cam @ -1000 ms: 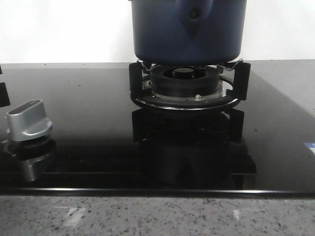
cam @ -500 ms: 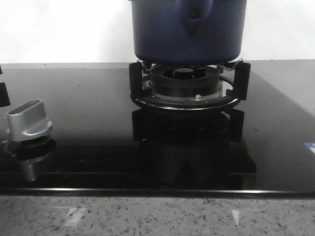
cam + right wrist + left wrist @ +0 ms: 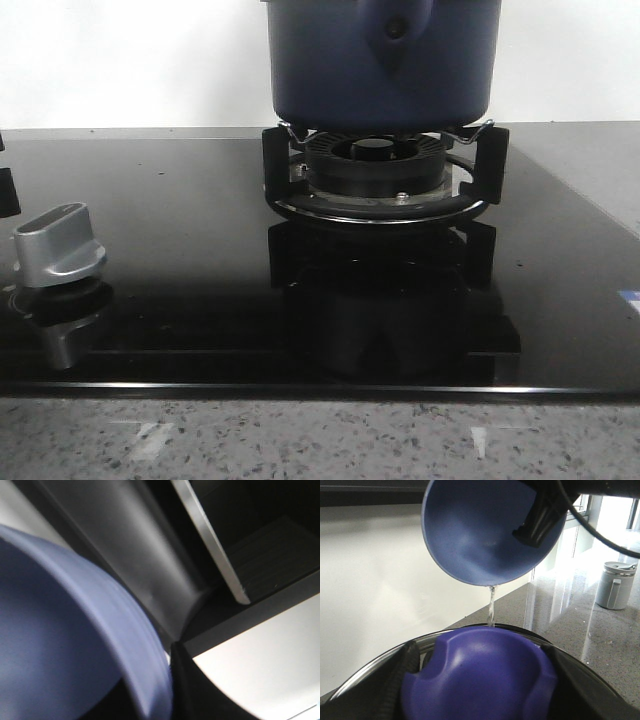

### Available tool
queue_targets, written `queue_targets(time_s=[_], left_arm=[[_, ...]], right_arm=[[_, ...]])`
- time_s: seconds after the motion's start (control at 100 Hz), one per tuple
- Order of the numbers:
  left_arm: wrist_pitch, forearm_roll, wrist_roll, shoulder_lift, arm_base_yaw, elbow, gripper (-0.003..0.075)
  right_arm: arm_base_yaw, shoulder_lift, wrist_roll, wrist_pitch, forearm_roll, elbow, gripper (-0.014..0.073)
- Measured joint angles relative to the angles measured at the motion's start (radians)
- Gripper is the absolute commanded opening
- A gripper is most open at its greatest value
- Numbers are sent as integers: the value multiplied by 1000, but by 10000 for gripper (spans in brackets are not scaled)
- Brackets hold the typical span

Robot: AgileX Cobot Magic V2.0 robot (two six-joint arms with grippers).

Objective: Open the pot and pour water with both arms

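Note:
The dark-blue pot [image 3: 380, 60] stands on the gas burner [image 3: 378, 170] at the back middle, its teardrop bracket with a dark hole [image 3: 397, 30] facing me; its top is cut off. No gripper shows in the front view. My left gripper [image 3: 480, 680] is shut on the blue knob [image 3: 480, 670] of a steel-rimmed glass lid [image 3: 380, 665]. Beyond it a lighter blue bowl [image 3: 475, 530] hangs tilted, and a thin stream of water [image 3: 491, 605] falls from its lip. My right gripper [image 3: 167, 680] is shut on that bowl's rim [image 3: 130, 650] and shows as a dark shape [image 3: 540, 515] on the bowl.
A silver stove knob [image 3: 58, 245] sits at the front left of the black glass hob [image 3: 180, 220]. A speckled stone counter edge [image 3: 320, 440] runs along the front. A grey lidded jar [image 3: 615, 585] stands on the counter in the left wrist view.

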Motion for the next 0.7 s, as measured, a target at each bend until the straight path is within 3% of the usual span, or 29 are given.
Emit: queue_targets(time_s=[0.36,0.7], left_arm=[[0,0,0,0,0,0,274],[0,0,0,0,0,0,274]], right_arm=[[6,0,2,-2,-9,0,-68],[-62,1,92,107,432,0,-68]])
